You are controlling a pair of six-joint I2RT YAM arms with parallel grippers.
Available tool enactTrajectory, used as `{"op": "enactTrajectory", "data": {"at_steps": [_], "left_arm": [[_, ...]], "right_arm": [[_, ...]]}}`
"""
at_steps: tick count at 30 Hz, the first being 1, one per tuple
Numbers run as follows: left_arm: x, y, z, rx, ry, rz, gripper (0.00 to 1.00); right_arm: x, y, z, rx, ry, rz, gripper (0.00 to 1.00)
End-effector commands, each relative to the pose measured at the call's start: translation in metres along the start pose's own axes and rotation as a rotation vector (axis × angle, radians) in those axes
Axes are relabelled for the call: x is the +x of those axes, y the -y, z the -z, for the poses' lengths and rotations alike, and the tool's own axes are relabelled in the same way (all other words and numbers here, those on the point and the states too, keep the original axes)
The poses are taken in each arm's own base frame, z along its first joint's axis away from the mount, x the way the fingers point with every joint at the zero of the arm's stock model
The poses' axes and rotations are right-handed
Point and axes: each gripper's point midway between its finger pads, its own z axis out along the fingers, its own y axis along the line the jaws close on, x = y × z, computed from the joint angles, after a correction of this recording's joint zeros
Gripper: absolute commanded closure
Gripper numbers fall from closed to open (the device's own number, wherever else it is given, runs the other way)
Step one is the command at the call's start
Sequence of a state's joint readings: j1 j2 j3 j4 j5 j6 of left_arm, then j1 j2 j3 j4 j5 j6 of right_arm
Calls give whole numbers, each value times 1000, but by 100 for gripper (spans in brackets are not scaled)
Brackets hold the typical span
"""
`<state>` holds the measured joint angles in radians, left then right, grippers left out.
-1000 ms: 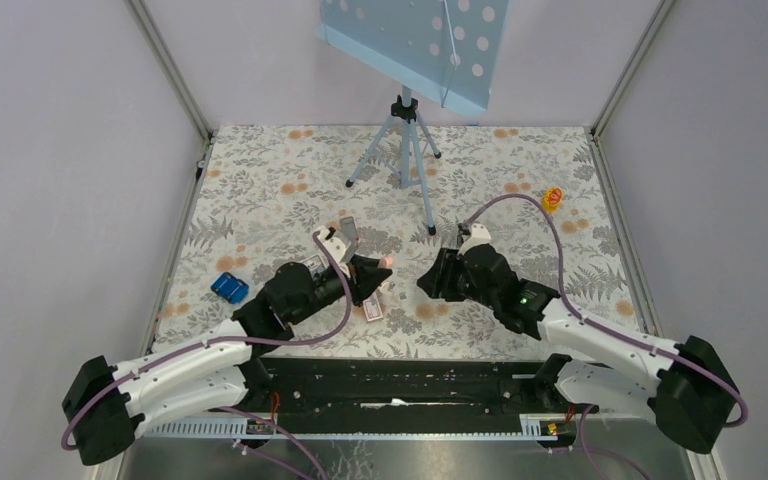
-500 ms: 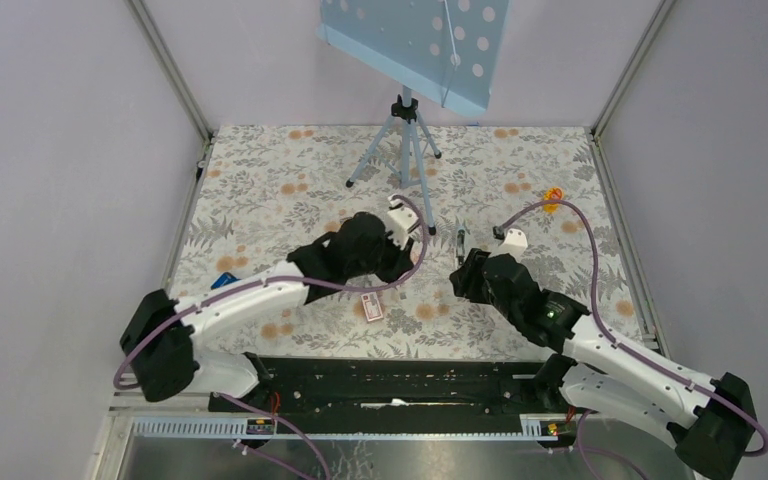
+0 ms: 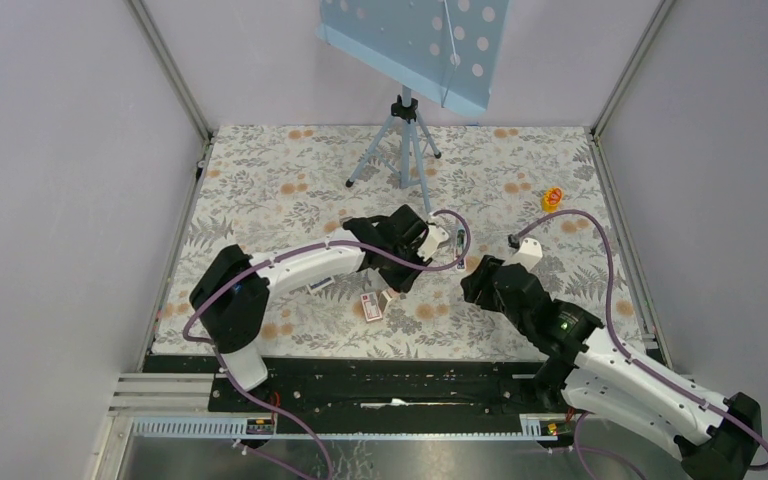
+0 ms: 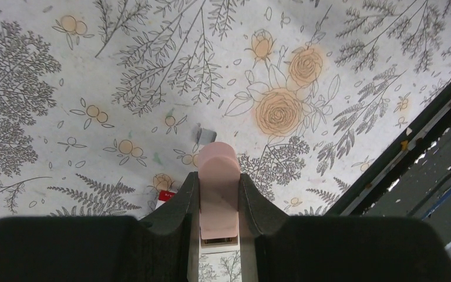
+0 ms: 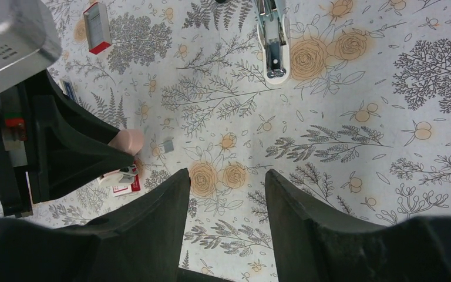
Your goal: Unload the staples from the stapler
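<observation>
My left gripper [image 4: 219,179] is shut on the pale-pink stapler [image 4: 218,160], which sticks out past the fingertips a little above the mat. In the top view this gripper [image 3: 407,280] sits at mid-table, pointing toward the near edge. A tiny grey strip of staples [image 4: 202,134] lies on the mat just beyond the stapler's tip. It also shows in the right wrist view [image 5: 167,144], beside the pink tip [image 5: 128,141]. My right gripper [image 5: 226,176] [image 3: 480,280] is open and empty above the mat, right of the left gripper.
A white stapler-like piece with a metal rail [image 5: 272,44] lies on the mat beyond both grippers [image 3: 459,240]. Red-and-white boxes lie by the left gripper [image 3: 371,306] [image 5: 97,19]. A tripod [image 3: 405,150] stands at the back. A small yellow-red object [image 3: 554,197] lies far right.
My left arm has lowered the pink stapler toward the mat near the middle. My right arm has drawn back toward the right.
</observation>
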<state>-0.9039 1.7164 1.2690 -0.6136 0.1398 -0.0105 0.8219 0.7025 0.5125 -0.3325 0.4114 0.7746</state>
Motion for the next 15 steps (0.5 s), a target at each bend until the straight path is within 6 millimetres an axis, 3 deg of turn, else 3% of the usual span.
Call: {"op": "enactTrajectory", "data": {"at_steps": [1, 15], "left_arm": [[-11, 3, 10, 25, -11, -37, 100], [-18, 10, 18, 67, 76, -96, 100]], "right_arm": [[-3, 9, 0, 39, 32, -11, 43], [8, 1, -8, -1, -5, -8, 37]]}}
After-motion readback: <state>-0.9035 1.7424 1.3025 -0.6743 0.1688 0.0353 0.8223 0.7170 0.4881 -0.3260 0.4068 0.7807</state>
